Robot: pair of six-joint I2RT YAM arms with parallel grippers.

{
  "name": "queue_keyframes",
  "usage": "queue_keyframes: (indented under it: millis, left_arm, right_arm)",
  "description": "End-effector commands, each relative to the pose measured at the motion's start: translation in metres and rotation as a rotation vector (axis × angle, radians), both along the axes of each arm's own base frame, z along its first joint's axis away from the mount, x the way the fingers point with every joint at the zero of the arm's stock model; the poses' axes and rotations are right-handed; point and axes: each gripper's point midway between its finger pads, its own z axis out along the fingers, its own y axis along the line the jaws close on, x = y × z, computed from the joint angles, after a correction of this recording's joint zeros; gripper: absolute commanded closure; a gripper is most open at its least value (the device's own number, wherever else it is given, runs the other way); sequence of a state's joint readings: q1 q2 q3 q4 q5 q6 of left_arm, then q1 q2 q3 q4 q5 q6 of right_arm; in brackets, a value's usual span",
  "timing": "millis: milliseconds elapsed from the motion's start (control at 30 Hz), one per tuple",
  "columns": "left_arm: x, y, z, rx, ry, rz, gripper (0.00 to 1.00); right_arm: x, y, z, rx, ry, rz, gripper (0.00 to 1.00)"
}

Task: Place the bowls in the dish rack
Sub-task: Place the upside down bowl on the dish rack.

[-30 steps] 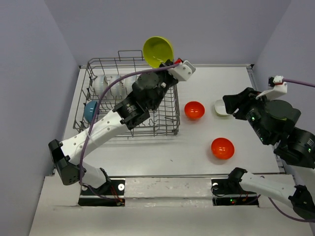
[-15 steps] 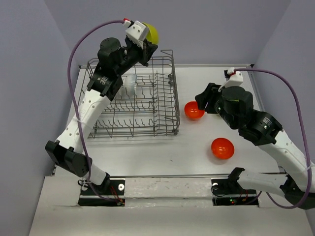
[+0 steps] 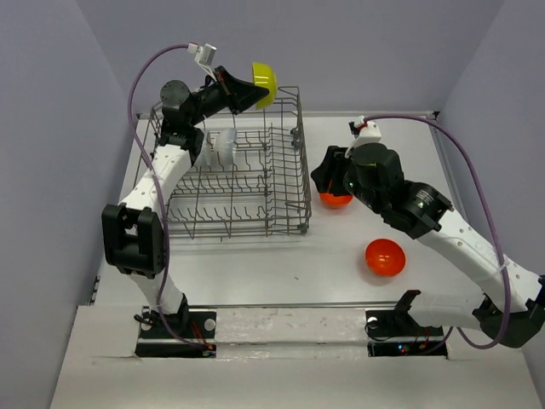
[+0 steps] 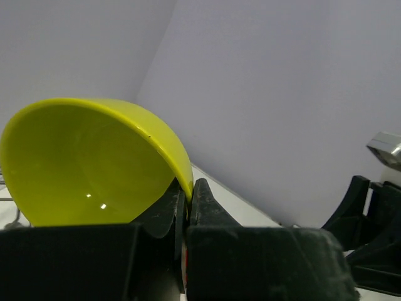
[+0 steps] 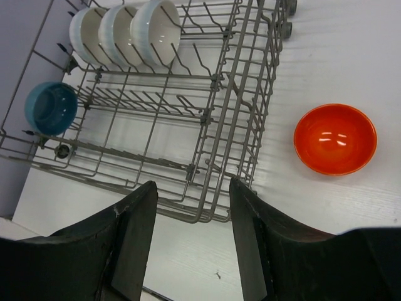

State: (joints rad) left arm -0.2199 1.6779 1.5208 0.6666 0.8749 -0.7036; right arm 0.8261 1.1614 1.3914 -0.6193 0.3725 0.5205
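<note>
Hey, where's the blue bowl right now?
In the right wrist view, the blue bowl sits inside the dish rack at its left side, apart from the row of three white bowls standing further along.

The left end effector (image 3: 253, 88) is raised far out, pinched closed; the right end effector (image 5: 192, 188) points mostly sideways, spread apart.
</note>
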Motion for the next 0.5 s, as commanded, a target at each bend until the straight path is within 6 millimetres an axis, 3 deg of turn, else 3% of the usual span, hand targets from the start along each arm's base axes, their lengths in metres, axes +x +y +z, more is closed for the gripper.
queue_keyframes:
  millis: [0,133,167,467]
  left_arm:
    - [-0.028,0.01,0.038,-0.135,-0.086,-0.143,1.0]
    - [-0.012,0.016,0.022,-0.207,-0.013,-0.186,1.0]
    - [-0.015,0.018,0.027,-0.221,-0.018,-0.196,1.0]
    - [0.016,0.022,-0.01,-0.339,0.088,-0.27,1.0]
  right_arm:
    - [0.011,0.014,0.0,0.008,-0.03,0.025,0.44]
    - [0.019,0.024,-0.016,-0.017,-0.01,0.032,0.44]
    - [0.021,0.025,-0.02,-0.023,-0.003,0.032,0.44]
    - [0.033,0.042,-0.044,-0.052,0.027,0.044,0.44]
